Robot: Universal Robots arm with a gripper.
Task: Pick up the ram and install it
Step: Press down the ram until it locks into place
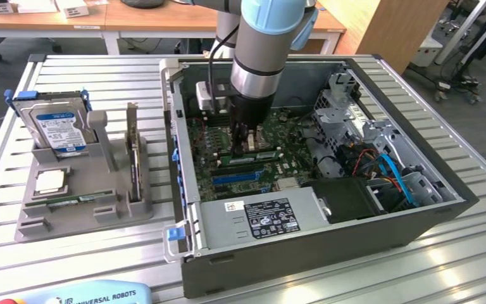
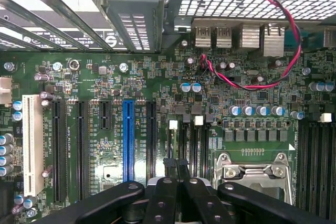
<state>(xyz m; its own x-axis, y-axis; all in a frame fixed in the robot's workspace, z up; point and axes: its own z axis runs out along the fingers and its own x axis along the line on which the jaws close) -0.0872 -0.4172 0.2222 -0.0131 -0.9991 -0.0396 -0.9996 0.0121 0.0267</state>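
Grey sheet metal forms the open computer case [image 1: 445, 209], into which the arm [image 1: 264, 44] is lowered almost vertically. Its gripper [image 1: 241, 151] is held low over the green motherboard [image 1: 290, 149] inside the case, clenched. Whether the ram is pinched there cannot be told. Another green ram stick [image 1: 70, 201] lies in the grey holder [image 1: 83, 212] beside the case. From the wrist, black fingers [image 2: 169, 169] are seen pressed together above the motherboard [image 2: 105, 85], near the long blue slot [image 2: 128, 140].
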